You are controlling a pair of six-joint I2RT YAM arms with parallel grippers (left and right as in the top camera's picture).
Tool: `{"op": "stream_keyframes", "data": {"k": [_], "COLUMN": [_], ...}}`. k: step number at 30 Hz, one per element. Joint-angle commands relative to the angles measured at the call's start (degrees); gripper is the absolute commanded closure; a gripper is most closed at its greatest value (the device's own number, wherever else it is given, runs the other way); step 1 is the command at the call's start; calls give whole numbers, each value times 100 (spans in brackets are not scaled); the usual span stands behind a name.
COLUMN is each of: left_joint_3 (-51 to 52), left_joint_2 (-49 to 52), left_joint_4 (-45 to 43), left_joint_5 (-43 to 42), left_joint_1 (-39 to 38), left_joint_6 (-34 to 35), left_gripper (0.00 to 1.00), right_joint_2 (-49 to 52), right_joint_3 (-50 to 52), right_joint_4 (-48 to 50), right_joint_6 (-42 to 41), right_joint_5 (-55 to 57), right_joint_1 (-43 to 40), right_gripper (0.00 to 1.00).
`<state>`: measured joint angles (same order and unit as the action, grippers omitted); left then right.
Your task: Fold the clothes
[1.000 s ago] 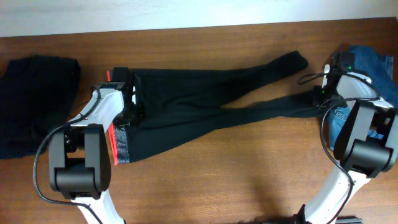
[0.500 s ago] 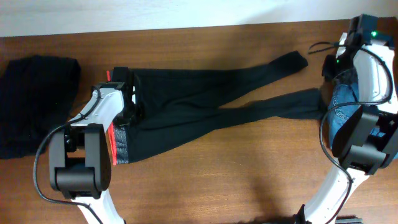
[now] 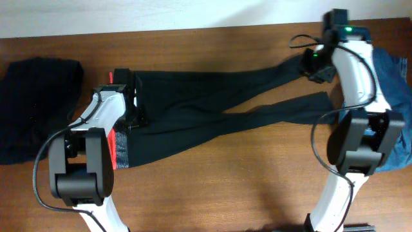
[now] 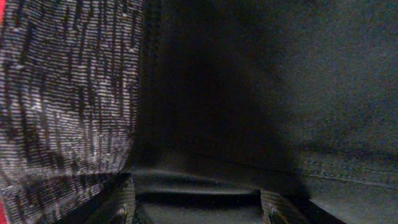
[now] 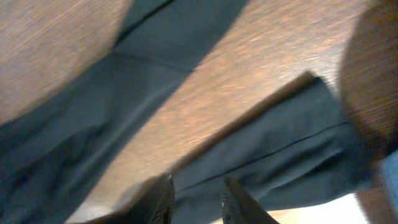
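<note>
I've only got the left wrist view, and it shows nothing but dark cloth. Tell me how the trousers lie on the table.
Observer: The trousers stretch across the table. The waistband is at the left, and both legs run right, spreading apart.
Operator: Report the right tool.
Observer: The right tool hangs by the farther leg's cuff, fingers apart, holding nothing.
</note>
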<state>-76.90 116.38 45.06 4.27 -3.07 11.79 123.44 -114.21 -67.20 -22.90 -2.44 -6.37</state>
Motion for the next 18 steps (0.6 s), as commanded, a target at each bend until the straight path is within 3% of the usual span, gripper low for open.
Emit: {"op": "stream_keyframes", "data": {"k": [1,11,18], "left_joint_3": [304,304,304], "left_joint_2": [667,667,667], "left_joint_4": [-61,0,9], "left_joint_5": [-214,-214,-214], "left_joint_1": [-52,-52,-52], "left_joint_6": [13,13,13], "left_gripper": [33,29,29], "right_joint_2": [74,802,1119], "right_joint_3": [-33,-33,-33], "right_joint_4": [35,-319,-420], "right_joint_6": [-763,-1641,-1685], "right_joint_5": [640,756,601], "right_joint_1": [249,343,297], "right_gripper": [70,70,70]}}
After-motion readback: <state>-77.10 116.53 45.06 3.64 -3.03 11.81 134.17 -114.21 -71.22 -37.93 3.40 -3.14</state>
